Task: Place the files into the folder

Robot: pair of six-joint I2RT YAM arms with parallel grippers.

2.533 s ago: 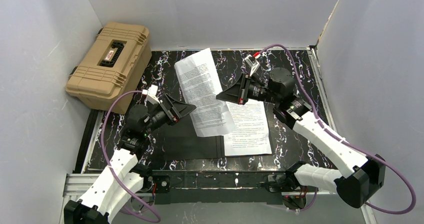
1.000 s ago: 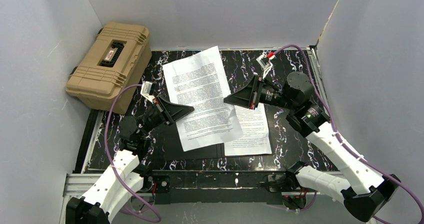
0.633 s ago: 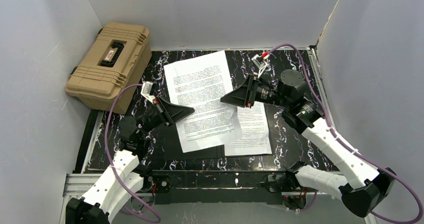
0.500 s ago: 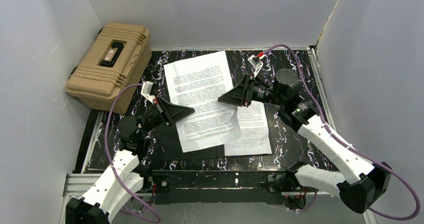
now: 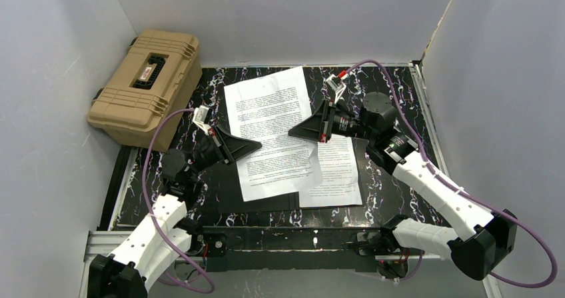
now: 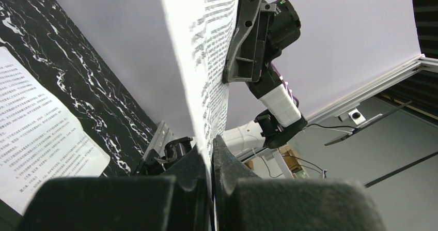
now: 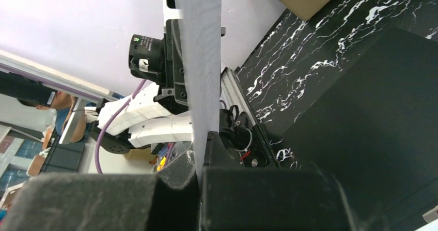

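— Where is the printed sheet?
— It hangs above the table, stretched between the two arms. The left gripper has its jaws pinched on the sheet's left edge, and the right gripper is clamped on the right edge.
— And the folder?
— It lies open and flat on the table, black inside up, under the held sheet's near end. A second sheet lies flat just right of that black panel.
— Anything else?
— A tan case stands at the far left, well apart from the paper.
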